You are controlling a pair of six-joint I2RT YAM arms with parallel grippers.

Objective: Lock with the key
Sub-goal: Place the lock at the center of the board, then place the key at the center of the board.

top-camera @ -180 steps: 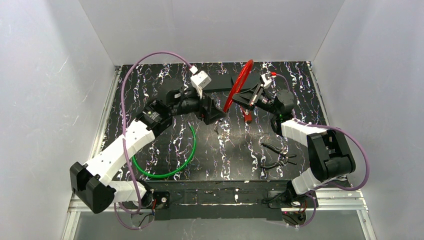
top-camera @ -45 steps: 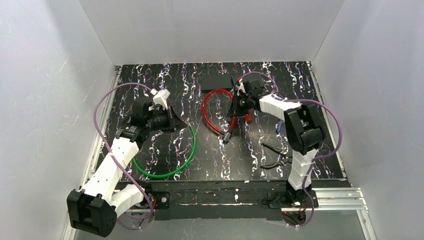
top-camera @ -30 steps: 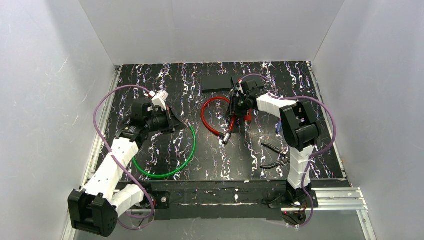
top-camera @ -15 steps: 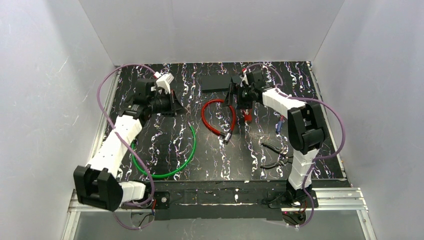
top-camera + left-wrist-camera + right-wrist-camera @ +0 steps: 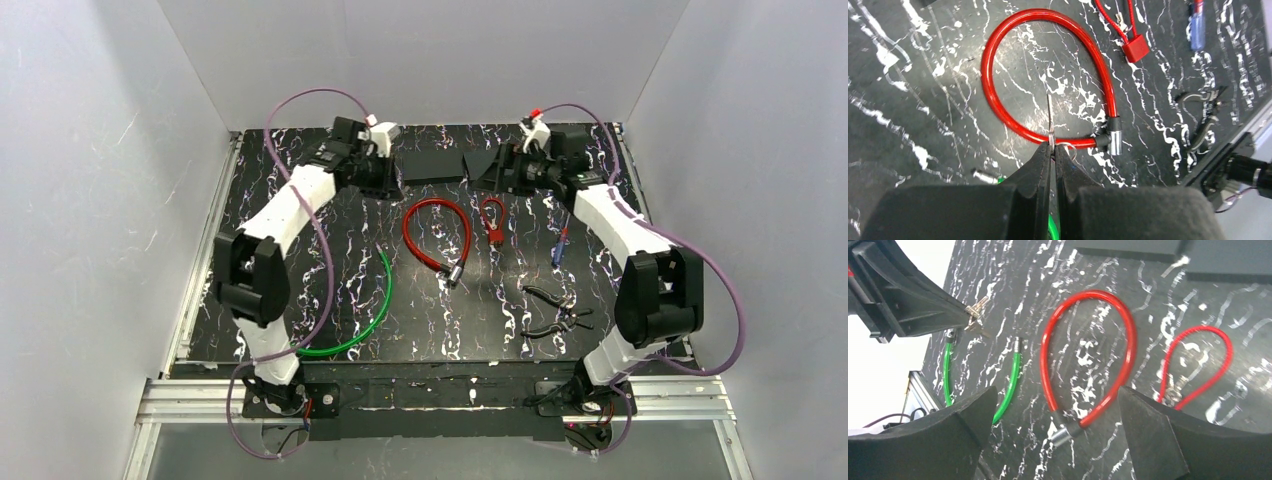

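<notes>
- Two box-ish things only: flat black slabs side by side at the back of the table (image 5: 470,322). Can't tell if they open or hold anything.
- Key (image 5: 1049,116) is pinched in the left claw (image 5: 1053,150), fingers pressed right together on it. The blade sticks out past the tips and its ring sits right at the fingertips.
- Lock (image 5: 408,228) is the red cable loop lying flat mid-table, both ends meeting at a metal barrel (image 5: 1114,139) on the near side. The key is up in the air above it, not touching.
- Left arm reaches far up the table with the wrist turned in toward the centre. The claw sits just left of the slabs, tilted down at the lock.
- Right claw (image 5: 497,170) is spread wide, holding nothing. That arm is stretched to the back too, claw by the right-hand slab, facing the left claw.
- Other bits: thin red loop (image 5: 492,208) with a padlock (image 5: 495,237) just right of the lock, and a green cable (image 5: 387,285) to its left. Screwdriver (image 5: 560,245) and pliers (image 5: 553,310) are over on the right.
</notes>
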